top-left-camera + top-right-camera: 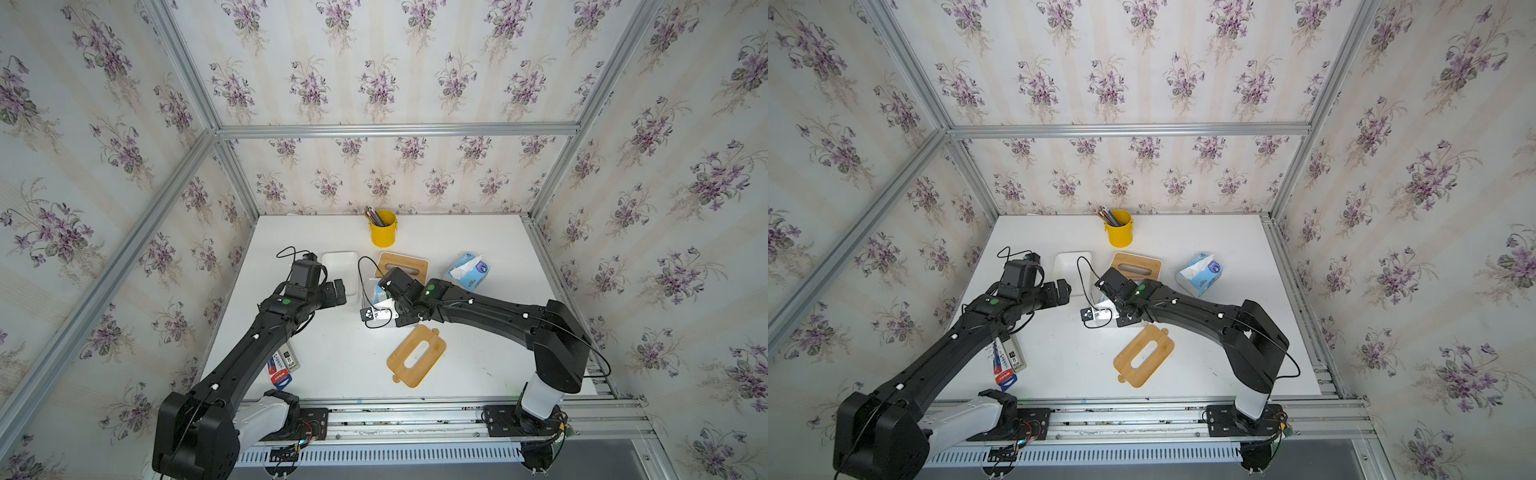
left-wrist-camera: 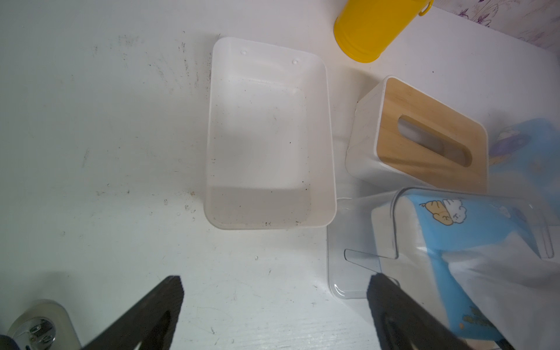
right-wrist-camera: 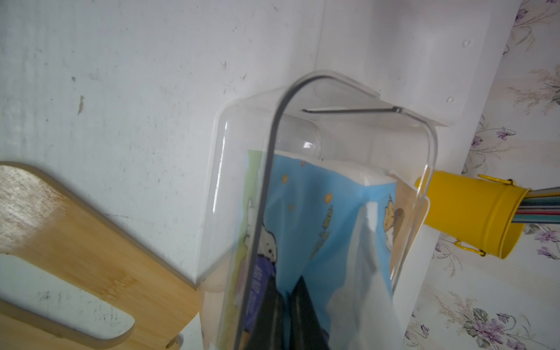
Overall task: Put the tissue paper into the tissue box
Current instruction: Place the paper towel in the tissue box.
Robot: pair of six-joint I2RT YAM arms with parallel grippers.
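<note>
Tissue pack [image 3: 318,212], blue, is pinched at its near end by the right gripper [image 3: 292,291], whose fingers are closed tight on the wrapper. The far end of the pack points down into the clear box [image 3: 327,91], so it lies slanted, partly inside and not yet flat on the bottom. Gripping one end looks deliberate: the other end can go in first and slide along the wall. A loose white sheet hangs from the pack beside the fingers and could catch on the rim.

Whether the clear box sits flat on the table [image 2: 106,136] I cannot tell.

Left gripper [image 2: 275,281] hovers over bare table with its fingers spread wide and nothing between them, one finger just beside the clear box's corner. From there it could probably steady the box if the pack drags it.

Near the clear box are an empty white box [image 2: 330,136] and a lidded box [image 2: 363,145]. A bamboo lid [image 3: 60,230] lies beside the clear box, likely off to leave the opening free. A second pack [image 1: 469,270] and a yellow cup [image 1: 382,232] stand well apart.
</note>
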